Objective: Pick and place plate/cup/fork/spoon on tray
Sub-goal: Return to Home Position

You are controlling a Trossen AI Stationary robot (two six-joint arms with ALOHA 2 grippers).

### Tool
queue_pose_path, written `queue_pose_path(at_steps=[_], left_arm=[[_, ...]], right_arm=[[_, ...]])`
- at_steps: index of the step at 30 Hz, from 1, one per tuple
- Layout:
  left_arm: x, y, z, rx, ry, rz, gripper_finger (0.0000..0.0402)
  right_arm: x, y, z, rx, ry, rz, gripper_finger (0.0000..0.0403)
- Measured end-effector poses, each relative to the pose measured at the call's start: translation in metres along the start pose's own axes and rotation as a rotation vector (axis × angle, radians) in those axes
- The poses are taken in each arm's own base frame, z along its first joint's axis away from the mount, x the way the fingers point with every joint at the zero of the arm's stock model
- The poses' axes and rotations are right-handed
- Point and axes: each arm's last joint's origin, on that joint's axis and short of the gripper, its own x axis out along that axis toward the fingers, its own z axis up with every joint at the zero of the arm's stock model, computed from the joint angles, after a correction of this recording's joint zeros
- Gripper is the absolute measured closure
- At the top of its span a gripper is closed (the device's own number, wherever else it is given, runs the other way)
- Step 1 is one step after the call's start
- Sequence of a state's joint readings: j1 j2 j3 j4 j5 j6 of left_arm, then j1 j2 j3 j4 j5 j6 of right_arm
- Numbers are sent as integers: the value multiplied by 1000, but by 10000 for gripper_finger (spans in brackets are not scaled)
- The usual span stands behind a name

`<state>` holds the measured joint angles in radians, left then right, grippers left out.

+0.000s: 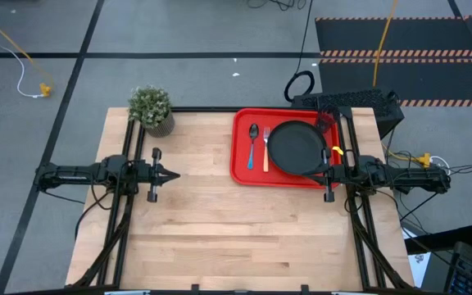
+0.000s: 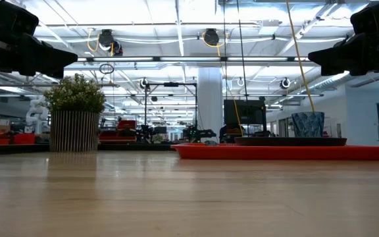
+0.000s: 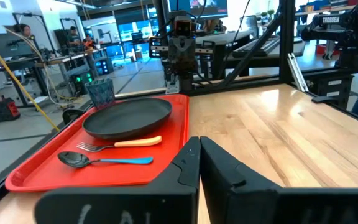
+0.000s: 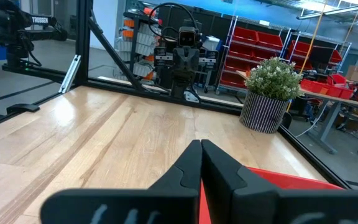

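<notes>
- Large bright red rectangular plastic tray (image 1: pixel 241 147) with rounded corners sits on the light wooden table (image 1: pixel 220 229) at the far right, its far rim close to the table's back edge.
- On the tray: flat round matte black plate (image 1: pixel 295 147), filling most of the tray's right part.
- Slim fork with silver tines and orange-tan handle (image 1: pixel 265 150) lies just left of the plate; left wrist view shows it just beside the plate's rim (image 3: pixel 120 144); touching or not, cannot tell.
- Slim spoon with dark metallic bowl and thin light-blue handle (image 1: pixel 253 144) lies left of the fork, roughly parallel to it, apart from it, inside the tray's left rim.
- Small dark cup (image 3: pixel 100 93) stands at the tray's far right corner, just beyond the plate; in the low view it rises behind the plate (image 2: pixel 307 124).
- Potted green plant in a striped pot (image 1: pixel 152 109) stands at the far left corner of the table, well apart from the tray.
- Open room: whole near half of the table and the centre strip between the two arms is bare wood.
- Left gripper (image 1: pixel 170 174) hangs above the table's left middle, fingers pressed together, holding nothing; well apart from the tray.
- Right gripper (image 1: pixel 324 170) hovers over the tray's near right corner, beside the plate's near edge; fingers pressed together, holding nothing.
</notes>
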<state>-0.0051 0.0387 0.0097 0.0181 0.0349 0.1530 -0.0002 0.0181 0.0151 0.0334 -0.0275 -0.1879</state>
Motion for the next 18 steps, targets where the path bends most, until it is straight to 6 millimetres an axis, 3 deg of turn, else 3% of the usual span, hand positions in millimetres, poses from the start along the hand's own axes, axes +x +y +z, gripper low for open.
queue_pose_path(at_steps=[7, 18], left_arm=[[0, 0, 0, 0, 0, 0, 375], [0, 0, 0, -1, -1, 0, 392]], right_arm=[[0, 0, 0, 0, 0, 0, 403], [0, 0, 0, 0, 0, 0, 403]])
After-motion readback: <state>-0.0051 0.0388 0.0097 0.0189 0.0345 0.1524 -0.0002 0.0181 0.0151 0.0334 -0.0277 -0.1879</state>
